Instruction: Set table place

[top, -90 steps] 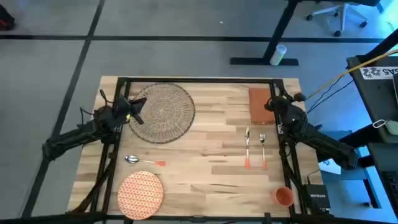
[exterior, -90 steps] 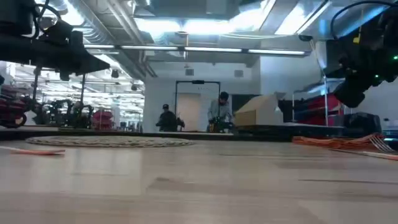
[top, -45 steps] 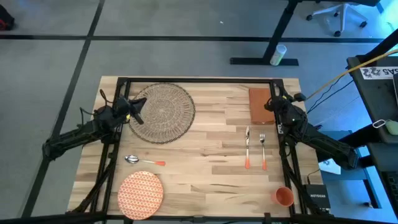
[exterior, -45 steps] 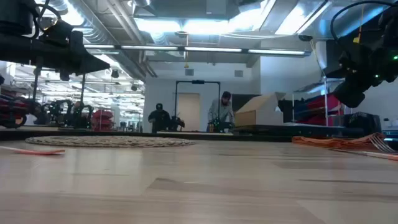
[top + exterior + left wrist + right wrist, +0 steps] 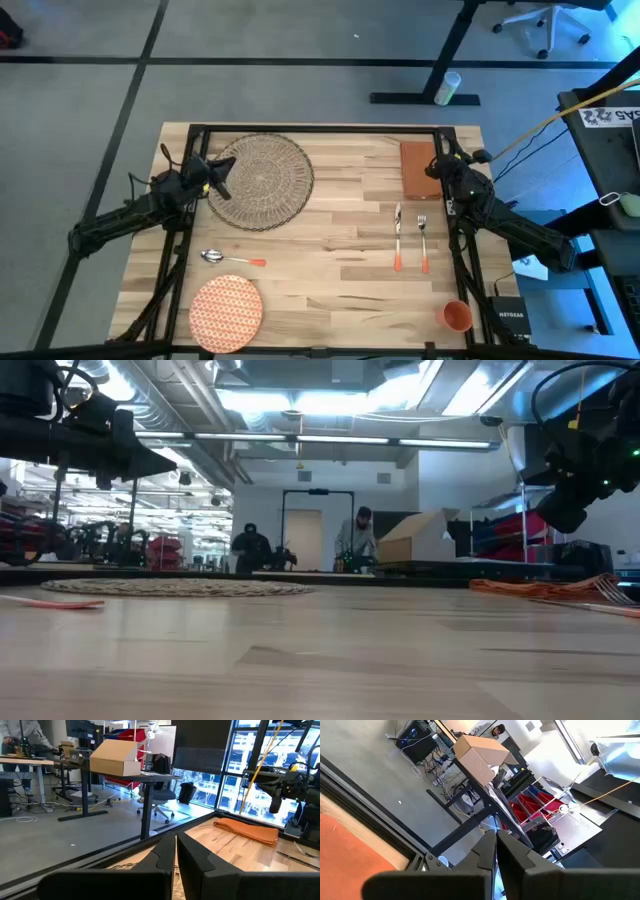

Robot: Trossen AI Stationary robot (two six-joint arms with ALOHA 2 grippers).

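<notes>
Your left gripper (image 5: 222, 178) hovers at the woven placemat's (image 5: 262, 181) edge, fingers (image 5: 165, 856) clenched on nothing. Your right gripper (image 5: 437, 167) sits beside the rust-orange napkin (image 5: 417, 169), its fingers (image 5: 487, 847) likewise pressed together and empty. On the worktop (image 5: 330, 260), the knife (image 5: 397, 237) and fork (image 5: 422, 241) lie side by side just nearer you than the napkin. The spoon (image 5: 231, 259) lies nearer you than the placemat, with the patterned plate (image 5: 226, 311) beyond it at the front edge. The orange cup (image 5: 457, 316) stands at the front corner, past the fork.
</notes>
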